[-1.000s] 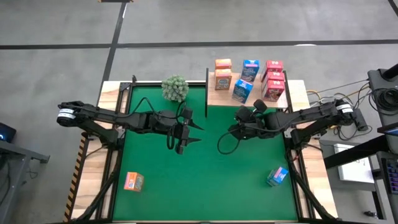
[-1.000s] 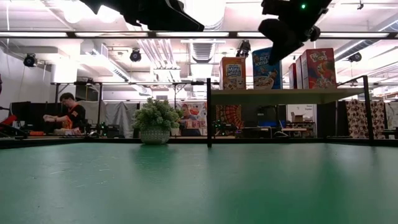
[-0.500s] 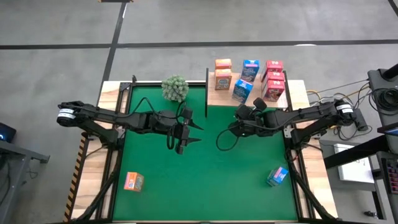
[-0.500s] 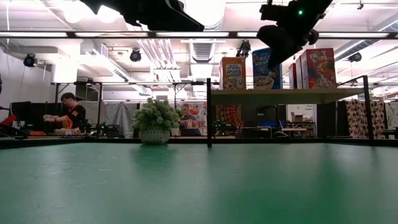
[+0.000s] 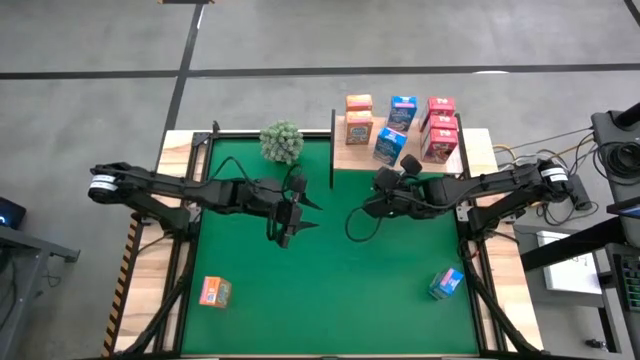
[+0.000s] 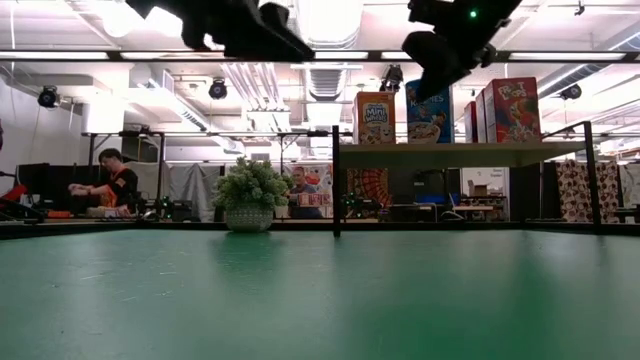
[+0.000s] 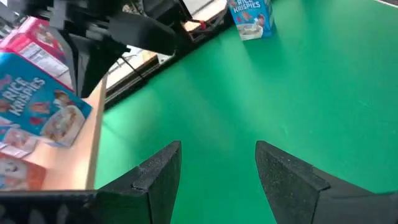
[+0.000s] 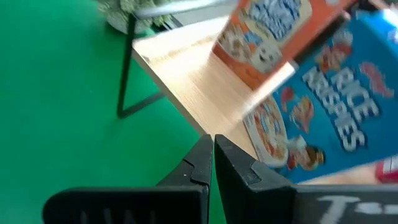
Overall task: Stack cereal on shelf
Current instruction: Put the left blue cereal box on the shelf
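Note:
The shelf [image 5: 352, 152], a light wooden board with thin black posts, stands at the table's far right. It carries several cereal boxes: two orange [image 5: 359, 128], two blue [image 5: 390, 146] and three red-pink [image 5: 439, 148]. One orange box [image 5: 213, 291] sits on the green mat near left, and one blue box [image 5: 446, 283] sits near right. My right gripper [image 8: 212, 147] is shut and holds nothing. It hangs above the mat just before the shelf's near edge [image 5: 380, 186], pointing at the blue box [image 8: 336, 118]. My left gripper [image 7: 217, 168] stands open and empty above the mat's middle [image 5: 298, 214].
A round green plant [image 5: 281, 142] stands at the mat's far edge, left of the shelf's black post [image 5: 332, 150]. A cable loop [image 5: 353, 226] hangs under my right arm. People and benches show in the room behind [image 6: 112, 180]. Bare mat lies between the arms.

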